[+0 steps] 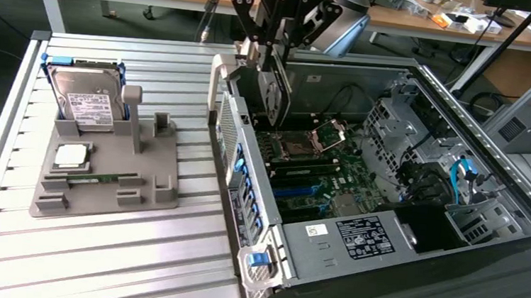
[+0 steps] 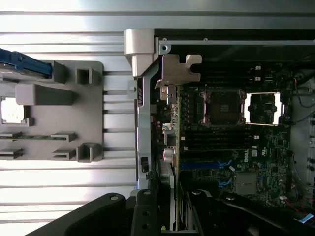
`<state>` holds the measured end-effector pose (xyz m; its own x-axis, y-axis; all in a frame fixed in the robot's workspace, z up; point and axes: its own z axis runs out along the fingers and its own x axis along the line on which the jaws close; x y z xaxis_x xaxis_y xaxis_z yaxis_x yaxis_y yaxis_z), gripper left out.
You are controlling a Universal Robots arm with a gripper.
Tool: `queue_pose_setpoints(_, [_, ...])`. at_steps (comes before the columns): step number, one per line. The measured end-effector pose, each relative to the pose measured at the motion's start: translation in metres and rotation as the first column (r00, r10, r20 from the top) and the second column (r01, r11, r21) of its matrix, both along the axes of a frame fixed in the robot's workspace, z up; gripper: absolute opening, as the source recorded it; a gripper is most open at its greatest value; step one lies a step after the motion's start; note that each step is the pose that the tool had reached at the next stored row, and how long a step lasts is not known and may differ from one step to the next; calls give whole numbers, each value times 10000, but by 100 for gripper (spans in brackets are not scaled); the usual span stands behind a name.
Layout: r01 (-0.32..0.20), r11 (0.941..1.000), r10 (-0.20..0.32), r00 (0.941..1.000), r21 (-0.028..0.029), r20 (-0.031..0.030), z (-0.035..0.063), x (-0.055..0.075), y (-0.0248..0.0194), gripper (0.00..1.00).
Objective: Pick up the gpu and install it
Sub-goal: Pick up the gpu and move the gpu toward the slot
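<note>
My gripper (image 1: pixel 277 50) hangs over the rear part of the open computer case (image 1: pixel 490 181) and is shut on the gpu (image 1: pixel 275 93). The card hangs on edge below the fingers, its dark cooler face towards the exterior view's left. It is above the motherboard (image 1: pixel 316 171) and close to the case's rear wall (image 1: pixel 234 154). In the wrist view the gpu (image 2: pixel 173 162) is seen edge-on, running from the gripper (image 2: pixel 172 209) out to its silver end bracket (image 2: pixel 180 68), which lies beside the rear wall and over the board's edge.
A grey fixture tray (image 1: pixel 153 193) on the slatted table at the exterior view's left holds a hard drive (image 1: pixel 86 103), a processor chip (image 1: pixel 71 155) and a memory stick (image 1: pixel 92 177). Drive cages and cables (image 1: pixel 434 169) fill the case's far side. A wooden bench stands behind.
</note>
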<state>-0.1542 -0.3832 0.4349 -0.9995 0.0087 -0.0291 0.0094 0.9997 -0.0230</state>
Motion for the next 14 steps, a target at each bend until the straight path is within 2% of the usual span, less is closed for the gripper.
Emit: queue_pose_setpoints(14, [0, 10000, 0, 10000, -27, 0, -16, 44, 0, 27])
